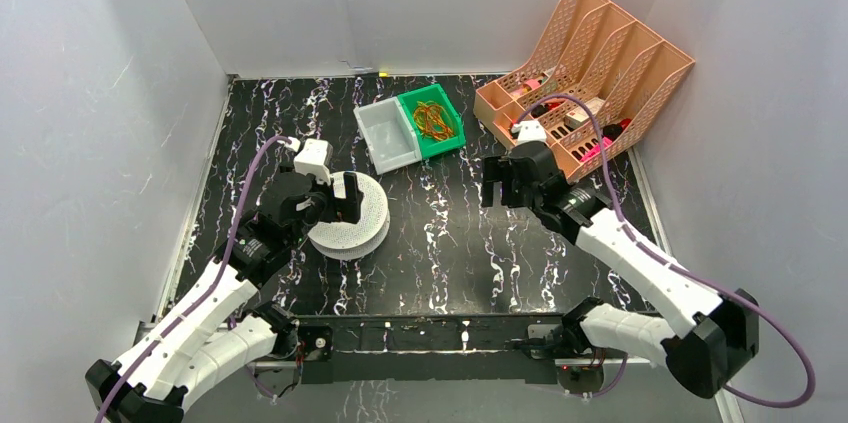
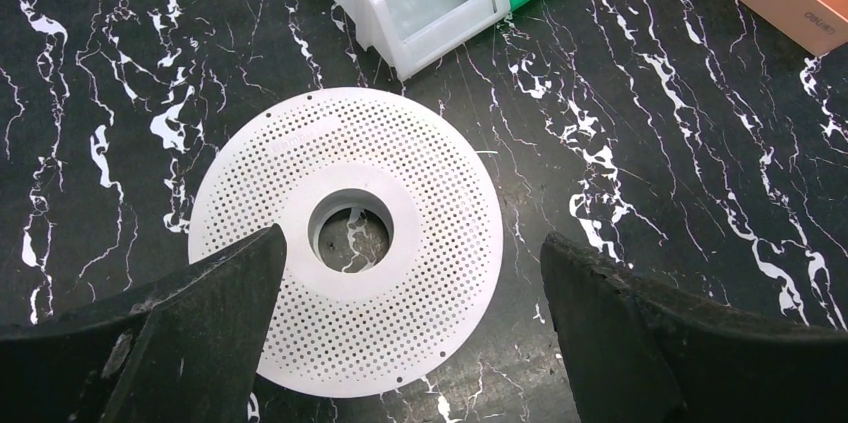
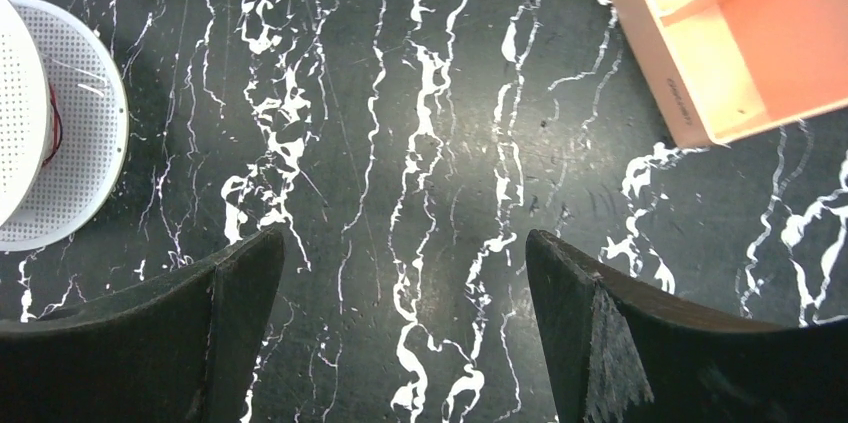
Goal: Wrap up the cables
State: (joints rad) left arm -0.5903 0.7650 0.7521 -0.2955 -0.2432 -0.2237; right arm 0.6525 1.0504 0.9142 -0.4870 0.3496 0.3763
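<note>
A white perforated spool (image 1: 352, 218) lies flat on the black marble table (image 1: 450, 243). In the right wrist view a bit of thin red cable (image 3: 52, 128) shows between the spool's (image 3: 85, 133) two discs. My left gripper (image 1: 343, 195) hovers over the spool, open. In its wrist view, the left gripper (image 2: 412, 240) has its fingers either side of the top disc (image 2: 420, 183) and its hollow hub (image 2: 350, 233), with nothing held. My right gripper (image 1: 506, 186) is open over bare table right of the spool, and the right gripper (image 3: 402, 235) is empty.
A white bin (image 1: 386, 135) and a green bin (image 1: 448, 138) holding a yellow-orange wire tangle (image 1: 433, 121) sit behind the spool. A peach file organizer (image 1: 590, 58) stands at the back right, close to the right gripper. White walls enclose the table.
</note>
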